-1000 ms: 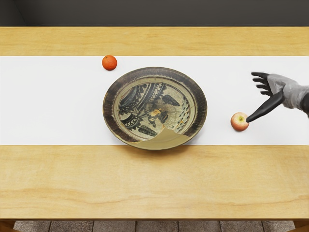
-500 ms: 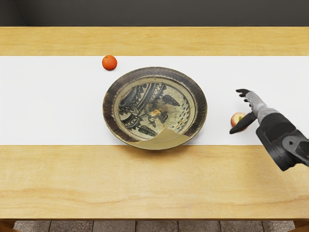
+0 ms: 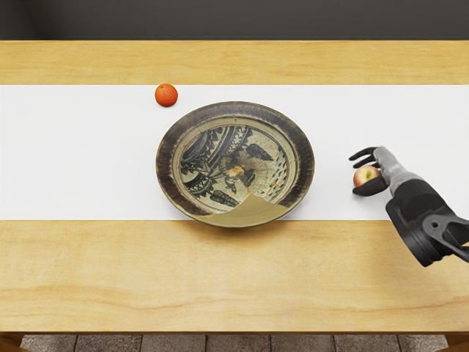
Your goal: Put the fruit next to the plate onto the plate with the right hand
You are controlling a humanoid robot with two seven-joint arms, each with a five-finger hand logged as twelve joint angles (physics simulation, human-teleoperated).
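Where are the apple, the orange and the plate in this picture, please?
apple point(image 3: 364, 176): head view, on its visible middle.
orange point(image 3: 166, 95): head view, on its middle.
plate point(image 3: 164, 163): head view, on its dark left rim.

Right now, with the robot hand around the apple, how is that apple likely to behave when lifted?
The apple looks round and smooth, so it may roll or slip if the right robot hand loosens. It seems small and rigid, probably light.
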